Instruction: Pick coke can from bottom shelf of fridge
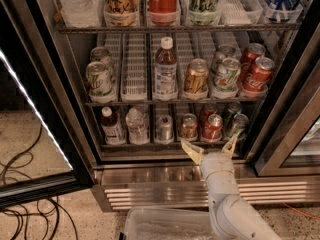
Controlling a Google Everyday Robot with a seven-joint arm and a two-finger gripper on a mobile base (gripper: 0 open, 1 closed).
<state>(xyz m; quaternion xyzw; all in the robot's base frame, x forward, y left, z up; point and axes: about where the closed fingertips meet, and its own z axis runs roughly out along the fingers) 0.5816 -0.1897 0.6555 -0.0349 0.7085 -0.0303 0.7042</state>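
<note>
At the front of the bottom shelf (145, 145) of the fridge (150, 194), you had the coke can (212, 127) standing upright. A bronze can (188, 126) stood at its 9 o'clock and a darker can (237, 126) at its 3 o'clock. Your claw (211, 149) hung at the coke can's 6 o'clock, just below the shelf's front rail, its fingers spread wide and gripping nothing.

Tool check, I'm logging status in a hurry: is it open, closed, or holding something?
Tool: open, holding nothing, in front of the bottom shelf, just below the coke can.
</note>
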